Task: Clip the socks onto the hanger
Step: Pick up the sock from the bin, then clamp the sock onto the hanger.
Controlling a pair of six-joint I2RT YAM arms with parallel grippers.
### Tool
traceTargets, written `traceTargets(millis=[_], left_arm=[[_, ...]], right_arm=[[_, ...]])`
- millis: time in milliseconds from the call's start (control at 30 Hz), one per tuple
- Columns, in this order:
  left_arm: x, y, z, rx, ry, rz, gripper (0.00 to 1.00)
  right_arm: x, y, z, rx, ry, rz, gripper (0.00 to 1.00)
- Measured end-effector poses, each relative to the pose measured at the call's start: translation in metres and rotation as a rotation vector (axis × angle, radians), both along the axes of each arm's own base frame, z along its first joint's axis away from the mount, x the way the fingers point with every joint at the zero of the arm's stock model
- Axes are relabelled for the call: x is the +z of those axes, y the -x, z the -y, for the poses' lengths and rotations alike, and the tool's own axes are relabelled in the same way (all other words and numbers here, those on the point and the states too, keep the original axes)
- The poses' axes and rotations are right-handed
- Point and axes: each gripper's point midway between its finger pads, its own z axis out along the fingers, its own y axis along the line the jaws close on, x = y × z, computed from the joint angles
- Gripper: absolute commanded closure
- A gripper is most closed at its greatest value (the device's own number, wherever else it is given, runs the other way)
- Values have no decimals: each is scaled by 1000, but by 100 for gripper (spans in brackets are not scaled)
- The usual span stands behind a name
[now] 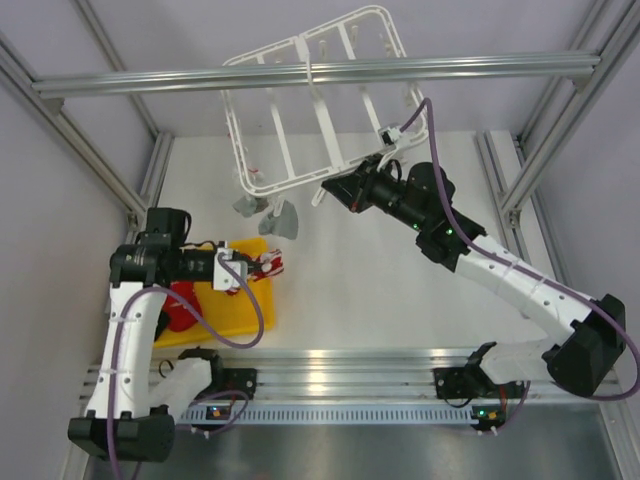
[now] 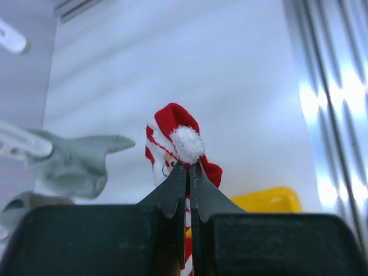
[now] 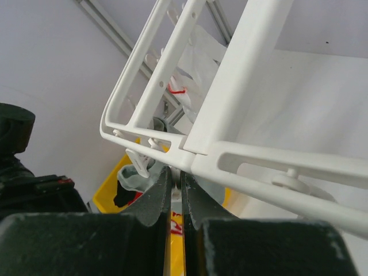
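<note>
The white hanger (image 1: 322, 118) hangs tilted from the top rail. My right gripper (image 1: 322, 192) is shut on a small white clip at the hanger's near edge; in the right wrist view the frame (image 3: 230, 86) lies right above the fingertips (image 3: 164, 178). My left gripper (image 1: 268, 263) is shut on a red sock with white stripes and a white pompom (image 2: 175, 129), and holds it above the yellow tray (image 1: 245, 318). Another red sock (image 1: 180, 305) lies in the tray under the left arm.
Two grey socks (image 1: 268, 213) hang from clips at the hanger's near left corner; they also show in the left wrist view (image 2: 75, 164). Aluminium rails (image 1: 300, 75) cross overhead and along the near edge. The left gripper is below and left of the hanger.
</note>
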Motion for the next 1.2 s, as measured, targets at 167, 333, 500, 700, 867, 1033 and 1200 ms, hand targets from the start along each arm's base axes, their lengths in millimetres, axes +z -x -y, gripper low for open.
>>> traceTargets(millis=[167, 333, 500, 700, 867, 1033, 1200], left_arm=[[16, 32, 35, -39, 137, -276, 100], [18, 30, 68, 30, 210, -402, 100], [37, 23, 102, 121, 295, -410, 100], [53, -18, 118, 415, 433, -397, 100], [46, -49, 105, 639, 502, -394, 100], [40, -64, 92, 775, 541, -395, 100], [39, -71, 89, 832, 575, -406, 100]], right_arm=[[-2, -4, -5, 3, 2, -9, 100], [-1, -4, -5, 3, -12, -24, 100], [-1, -4, -5, 1, -27, -47, 100], [-2, -5, -3, -9, -30, -73, 100], [-3, -7, 0, -34, -27, -80, 100], [-5, -9, 4, -58, -25, -92, 100], [-4, -10, 4, -63, -38, -107, 100]])
